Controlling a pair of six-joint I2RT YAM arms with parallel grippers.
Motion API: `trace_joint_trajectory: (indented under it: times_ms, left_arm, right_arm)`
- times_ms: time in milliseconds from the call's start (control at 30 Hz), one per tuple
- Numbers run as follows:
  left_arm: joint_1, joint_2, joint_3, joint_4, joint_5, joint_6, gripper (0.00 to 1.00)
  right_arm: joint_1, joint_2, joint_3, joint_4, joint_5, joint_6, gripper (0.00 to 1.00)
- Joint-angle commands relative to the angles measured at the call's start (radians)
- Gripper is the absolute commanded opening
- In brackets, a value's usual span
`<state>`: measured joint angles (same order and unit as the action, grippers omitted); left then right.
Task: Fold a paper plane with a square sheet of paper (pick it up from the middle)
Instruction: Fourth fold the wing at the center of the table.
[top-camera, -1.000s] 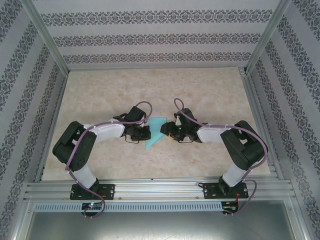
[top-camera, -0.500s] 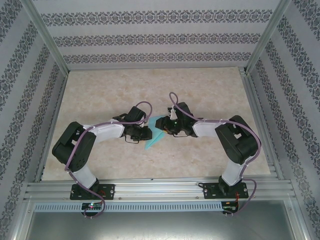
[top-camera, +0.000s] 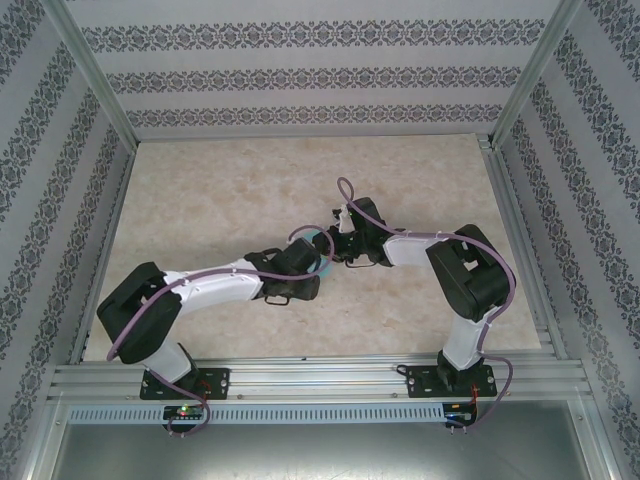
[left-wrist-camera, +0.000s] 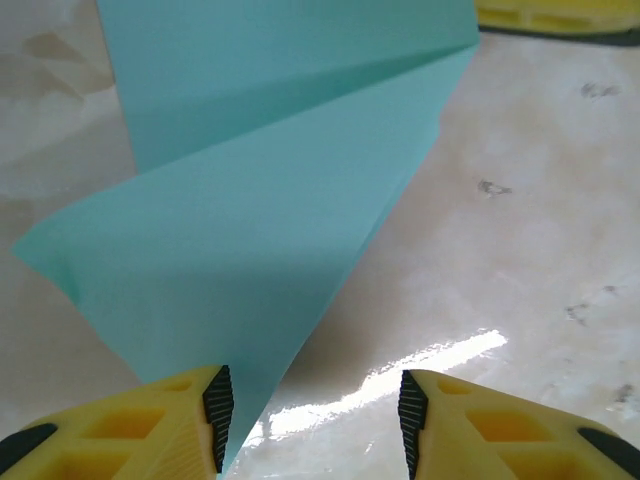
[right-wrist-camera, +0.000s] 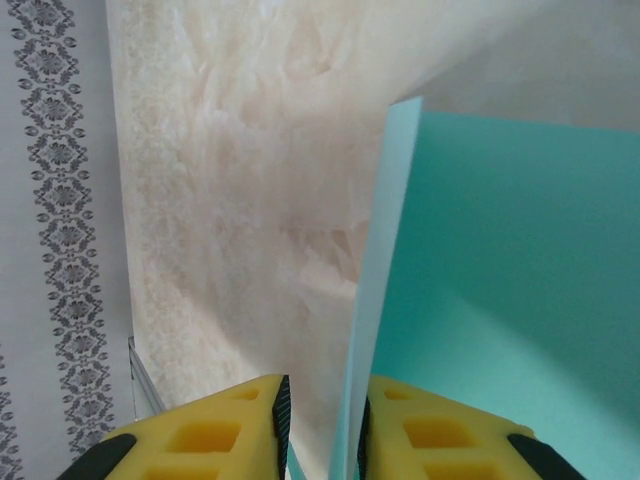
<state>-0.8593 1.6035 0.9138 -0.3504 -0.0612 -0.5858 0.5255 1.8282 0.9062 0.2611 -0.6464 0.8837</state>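
The turquoise sheet of paper (left-wrist-camera: 250, 230) is folded, with a crease running to a corner, and is lifted off the table with a shadow under it. In the top view a small patch of the paper (top-camera: 322, 241) shows between the two grippers. My left gripper (left-wrist-camera: 310, 385) is open; the paper's lower tip passes just beside its left pad (left-wrist-camera: 218, 400), and the gap is bare. My right gripper (right-wrist-camera: 322, 395) has its jaws close together around an upright paper edge (right-wrist-camera: 375, 290), which lies against the right pad (right-wrist-camera: 364, 420); a slim gap remains on the left side.
The marbled tabletop (top-camera: 230, 190) stretches behind and to the sides of both arms. Metal frame rails (top-camera: 500, 190) and patterned walls (top-camera: 300, 75) bound it. A yellow finger of the right gripper (left-wrist-camera: 560, 15) sits at the top of the left wrist view.
My left gripper has opened and let go of the paper, its arm reaching right toward the centre. My right gripper moved left and back, its jaws narrowing round the paper, which rose.
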Motion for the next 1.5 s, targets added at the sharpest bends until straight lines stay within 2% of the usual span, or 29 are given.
trace_joint_trajectory:
  times_ms: [0,233,633,967,1133,1300,1467]
  left_arm:
    - [-0.031,0.051,0.056,-0.081,-0.190,-0.030,0.51]
    - [-0.063,0.105,0.086,-0.100,-0.287,-0.059,0.48]
    - [-0.084,0.130,0.090,-0.099,-0.295,-0.071,0.31]
    - [-0.086,0.133,0.092,-0.099,-0.297,-0.070,0.22]
    - [-0.086,0.131,0.090,-0.088,-0.287,-0.067,0.14]
    - [-0.080,0.130,0.098,-0.079,-0.263,-0.056,0.10]
    - [-0.051,0.104,0.076,-0.010,-0.154,-0.037,0.09]
  right_arm:
    - [-0.010,0.008,0.024,-0.008,-0.027,-0.013,0.27]
    - [-0.012,0.008,0.024,-0.008,-0.022,-0.002,0.27]
    - [-0.017,0.007,0.027,-0.021,-0.016,0.001,0.27]
    - [-0.016,0.003,0.030,-0.029,-0.013,0.000,0.27]
    - [-0.020,-0.012,0.024,-0.039,-0.007,-0.004,0.29]
    - [-0.037,-0.070,0.005,-0.089,0.022,-0.030,0.35]
    - [-0.062,-0.161,-0.033,-0.172,0.068,-0.080,0.37]
